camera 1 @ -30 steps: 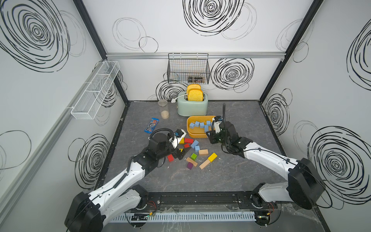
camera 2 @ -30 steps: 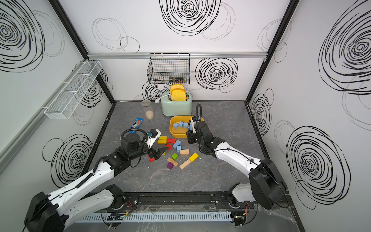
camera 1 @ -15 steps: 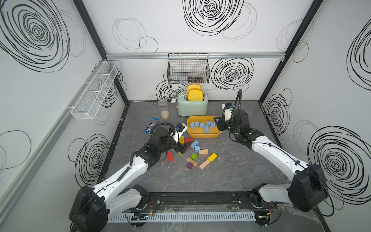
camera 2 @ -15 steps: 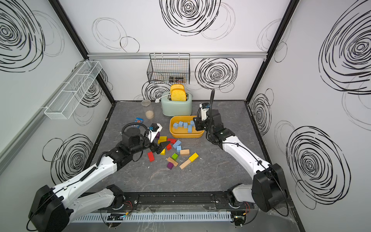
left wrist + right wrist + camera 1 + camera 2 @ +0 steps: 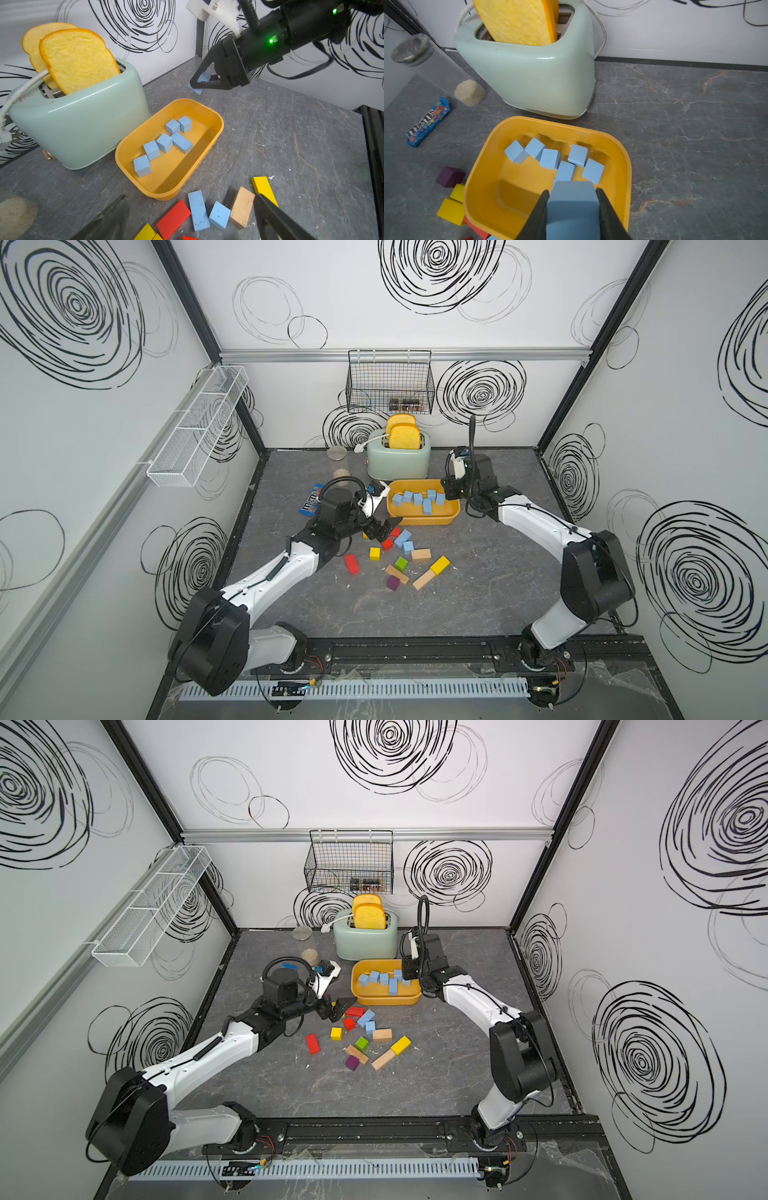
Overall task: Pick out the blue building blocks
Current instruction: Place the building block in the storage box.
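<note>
The right end effector [image 5: 198,84] is clamped on a light-blue block [image 5: 572,204] and holds it clear above the surface [image 5: 291,135]. In both top views it is at the 3 o'clock end of the yellow tray [image 5: 220,124]. Holding the block high over the rim looks like the set-up for a drop among the six light-blue blocks [image 5: 164,143] lying loose in the tray. Collecting them there keeps the picked colour apart from the mixed pile [image 5: 401,562], which lies at 6 o'clock of the tray.

The left end effector [image 5: 381,528] stands wide open and empty, low at the pile's 10 o'clock edge. Two blue pieces are not yet sorted: an oblong blue brick [image 5: 198,211] and a shorter blue block [image 5: 219,215]. They lie close side by side between a red brick [image 5: 173,218] and a plain-wood brick [image 5: 241,207]. In a top view they are just beside the left end effector, at about 4 o'clock from it. Its wide jaws face them, so they are probably its next pick.
</note>
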Controlling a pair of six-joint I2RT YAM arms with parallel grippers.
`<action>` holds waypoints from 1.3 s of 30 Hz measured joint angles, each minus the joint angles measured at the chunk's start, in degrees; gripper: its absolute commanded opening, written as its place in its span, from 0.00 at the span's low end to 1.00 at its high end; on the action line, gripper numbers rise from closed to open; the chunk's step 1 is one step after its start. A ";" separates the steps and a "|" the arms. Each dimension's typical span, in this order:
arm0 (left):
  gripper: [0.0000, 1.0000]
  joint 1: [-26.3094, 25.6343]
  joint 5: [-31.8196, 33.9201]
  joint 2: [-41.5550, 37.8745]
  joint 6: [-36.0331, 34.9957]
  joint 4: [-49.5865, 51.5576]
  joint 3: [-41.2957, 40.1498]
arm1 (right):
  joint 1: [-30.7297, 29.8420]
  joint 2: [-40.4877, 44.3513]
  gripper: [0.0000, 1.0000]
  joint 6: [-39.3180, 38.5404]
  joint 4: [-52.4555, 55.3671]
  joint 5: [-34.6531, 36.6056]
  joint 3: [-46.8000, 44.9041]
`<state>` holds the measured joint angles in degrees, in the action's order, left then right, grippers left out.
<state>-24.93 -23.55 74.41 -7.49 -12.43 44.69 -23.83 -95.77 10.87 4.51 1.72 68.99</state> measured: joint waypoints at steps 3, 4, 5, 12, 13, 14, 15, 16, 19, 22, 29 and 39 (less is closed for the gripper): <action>0.96 0.81 -0.07 1.62 0.44 -1.05 0.42 | 0.00 -3.89 0.00 -0.72 0.55 1.68 2.62; 0.96 1.07 -0.07 2.03 0.55 -1.22 0.46 | 0.00 -5.40 0.00 -0.87 0.98 2.32 3.78; 0.96 1.25 -0.07 2.38 0.66 -1.27 0.46 | 0.00 -6.93 0.00 -1.03 1.46 2.91 4.98; 0.96 1.51 0.00 3.76 0.68 -1.46 0.46 | 0.00 -16.96 0.00 -2.01 7.72 7.87 14.40; 0.96 1.53 0.00 4.00 0.68 -1.49 0.46 | -0.02 -17.99 0.00 -2.12 8.44 8.70 15.12; 0.96 1.60 0.00 4.31 0.68 -1.49 0.46 | -0.07 -18.82 0.00 -2.16 9.16 9.62 15.45; 0.96 1.68 0.00 4.48 0.68 -1.49 0.46 | -0.13 -19.23 0.00 -2.21 9.62 10.27 15.47; 0.96 1.77 0.00 4.74 0.70 -1.46 0.46 | -0.28 -19.65 0.00 -2.21 10.49 11.10 15.47; 0.96 2.10 0.00 5.38 0.70 -1.49 0.46 | -0.68 -20.41 0.00 -2.38 11.98 13.94 15.47; 0.96 2.34 0.00 5.64 0.70 -1.51 0.46 | -1.66 -21.24 0.00 -2.80 13.07 17.29 16.15; 0.96 2.49 0.02 5.75 0.83 -1.49 0.46 | -4.09 -25.42 0.00 -3.26 15.78 23.21 20.22; 0.96 2.60 0.02 5.75 1.16 -1.42 0.55 | -4.83 -26.58 0.02 -3.19 18.14 29.00 21.55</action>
<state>-22.33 -23.53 80.16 -6.33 -13.85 45.23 -28.67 -122.34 7.68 22.65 30.72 90.54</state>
